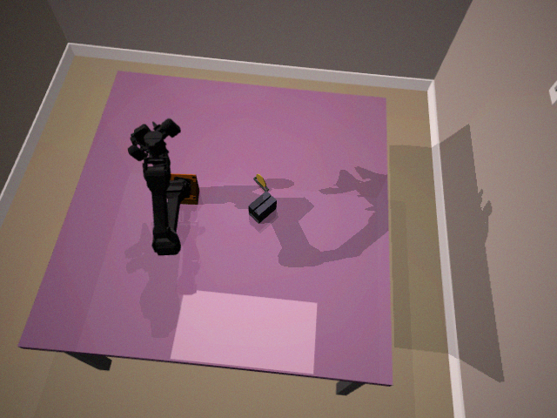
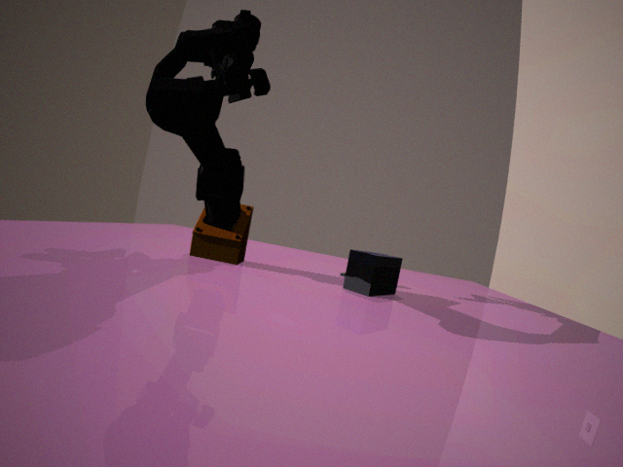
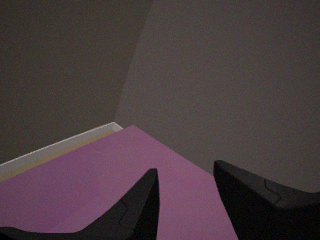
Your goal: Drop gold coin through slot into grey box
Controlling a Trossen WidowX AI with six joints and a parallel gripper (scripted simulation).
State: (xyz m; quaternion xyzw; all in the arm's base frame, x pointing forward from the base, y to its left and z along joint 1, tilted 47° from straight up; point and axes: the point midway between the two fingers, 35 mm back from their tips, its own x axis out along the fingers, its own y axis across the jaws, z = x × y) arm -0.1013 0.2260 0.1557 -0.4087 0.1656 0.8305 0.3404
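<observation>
The gold coin [image 1: 260, 181] stands on its edge in the thin dark-green holder [image 1: 267, 189], as the top view shows. The grey box [image 1: 265, 211] [image 2: 384, 274] sits close beside the holder, its lid slot a dark line in the top view. In the exterior view the box hides the coin. My gripper [image 3: 186, 171] is partly open, with nothing between its fingertips in the wrist view. It is high above the table, on the far left in the top view, well away from coin and box. The wrist view shows neither of them.
The orange base [image 1: 191, 194] [image 2: 216, 249] of my arm [image 1: 160, 202] [image 2: 183, 105] stands on the pink table [image 1: 233, 117] [image 2: 302, 381], left of the box. Arm shadows cross the table around the box. Walls rise beyond the table edges.
</observation>
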